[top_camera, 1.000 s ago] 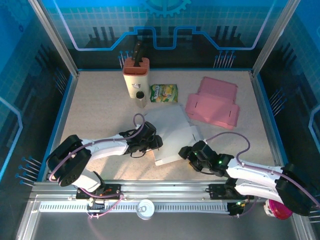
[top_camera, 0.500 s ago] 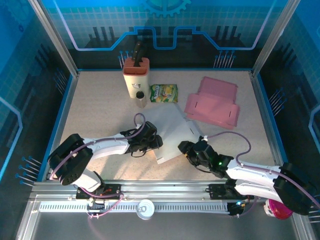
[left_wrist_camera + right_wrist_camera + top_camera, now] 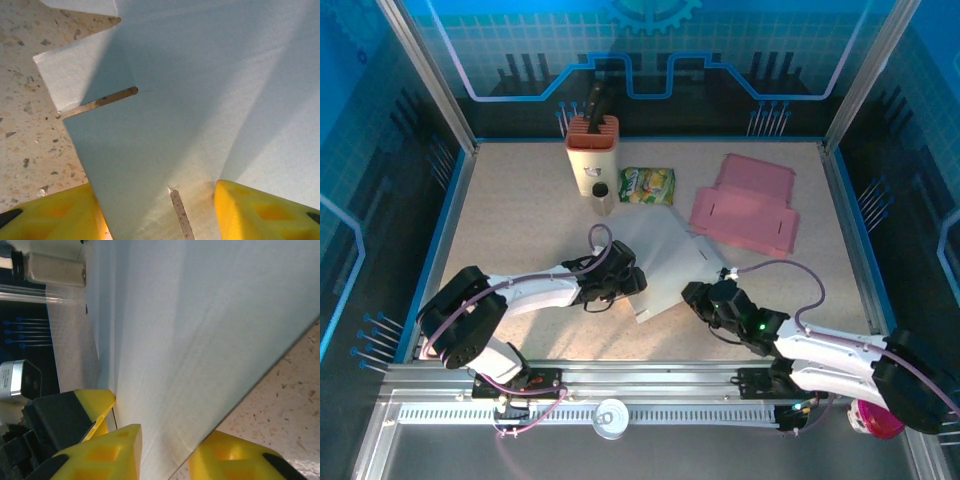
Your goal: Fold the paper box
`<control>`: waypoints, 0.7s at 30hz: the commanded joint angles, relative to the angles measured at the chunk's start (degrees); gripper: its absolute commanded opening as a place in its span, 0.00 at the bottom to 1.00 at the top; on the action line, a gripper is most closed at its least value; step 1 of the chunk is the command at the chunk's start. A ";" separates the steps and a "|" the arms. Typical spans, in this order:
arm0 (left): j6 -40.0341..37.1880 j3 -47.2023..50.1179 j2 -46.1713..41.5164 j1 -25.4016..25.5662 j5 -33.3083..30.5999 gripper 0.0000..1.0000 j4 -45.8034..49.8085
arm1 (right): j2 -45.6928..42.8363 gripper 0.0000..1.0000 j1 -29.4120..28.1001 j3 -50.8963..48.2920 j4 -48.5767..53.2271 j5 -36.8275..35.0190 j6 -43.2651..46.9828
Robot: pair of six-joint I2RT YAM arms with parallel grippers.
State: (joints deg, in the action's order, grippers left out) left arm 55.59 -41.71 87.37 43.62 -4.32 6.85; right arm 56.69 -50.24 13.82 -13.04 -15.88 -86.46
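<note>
White paper box (image 3: 665, 262) on tabletop (image 3: 520, 230), toward arm bases and right of knife block (image 3: 592, 150).
Overhead: left end effector (image 3: 636, 285) at sheet edge on knife-block side. Right end effector (image 3: 692, 298) at edge farther from block.
Left wrist view adds: yellow fingers (image 3: 55, 215) wide apart, slitted sheet edge between them, unclamped.
Right wrist view adds: fingers (image 3: 105, 452) narrow around sheet edge, sheet tilted off tabletop. Cannot tell whether clamped.
Pink box (image 3: 748, 205) right of block, untouched.
</note>
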 commanded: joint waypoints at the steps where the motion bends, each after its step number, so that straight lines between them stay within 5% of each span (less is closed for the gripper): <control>1: -0.93 -1.23 0.26 0.53 2.01 0.56 1.70 | 1.31 0.18 0.74 3.51 -4.62 -1.66 1.54; 4: -0.92 -1.21 -0.61 0.66 2.06 0.58 2.39 | 0.79 0.00 0.60 5.05 -2.87 -2.92 2.97; 11: -0.51 -1.57 -9.54 2.54 -1.93 0.74 8.18 | -4.56 0.00 -0.24 11.91 10.94 -6.80 9.61; 21: -0.84 -3.53 -19.35 2.71 -2.62 0.79 15.17 | -8.59 0.00 0.03 19.22 19.68 -8.15 19.83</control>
State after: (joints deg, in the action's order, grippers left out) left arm 55.42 -43.18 71.18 46.04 -6.63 16.43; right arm 49.19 -49.98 29.34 1.06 -21.43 -72.95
